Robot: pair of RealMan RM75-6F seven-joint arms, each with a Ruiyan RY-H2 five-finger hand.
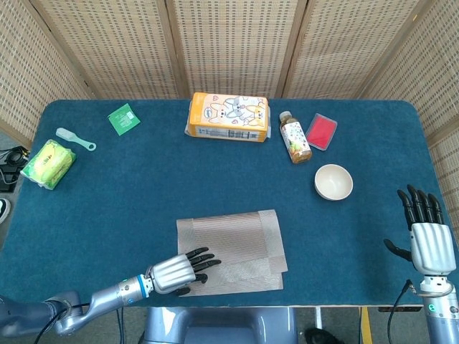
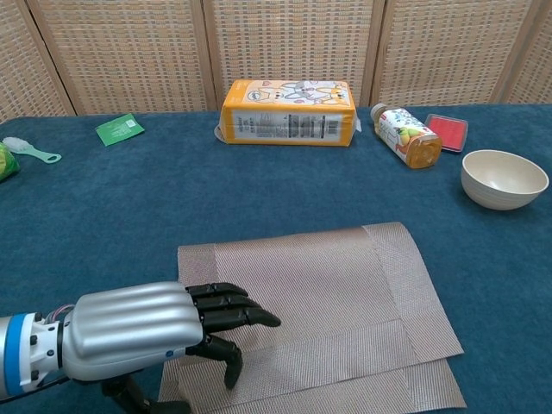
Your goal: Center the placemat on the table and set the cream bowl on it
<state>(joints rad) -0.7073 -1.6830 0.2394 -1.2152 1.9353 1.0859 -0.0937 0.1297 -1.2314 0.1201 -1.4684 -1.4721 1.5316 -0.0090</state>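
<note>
The woven taupe placemat point(image 1: 237, 240) point(image 2: 319, 293) lies near the table's front edge, a little left of the middle, skewed so that a lower layer shows along its front edge. My left hand point(image 1: 179, 269) point(image 2: 164, 328) rests on its near-left corner, dark fingers stretched flat on the weave and the thumb pointing down onto it. The cream bowl point(image 1: 333, 181) point(image 2: 504, 178) stands upright and empty on the blue cloth, well to the right of the mat. My right hand point(image 1: 430, 240) hovers by the right front edge with its fingers spread, holding nothing.
Along the back stand an orange cartoon-print package point(image 1: 228, 117), a lying drink bottle point(image 1: 295, 137) and a red case point(image 1: 321, 131). At the left are a green packet point(image 1: 123, 119), a pale brush point(image 1: 74, 138) and a yellow-green pack point(image 1: 47, 163).
</note>
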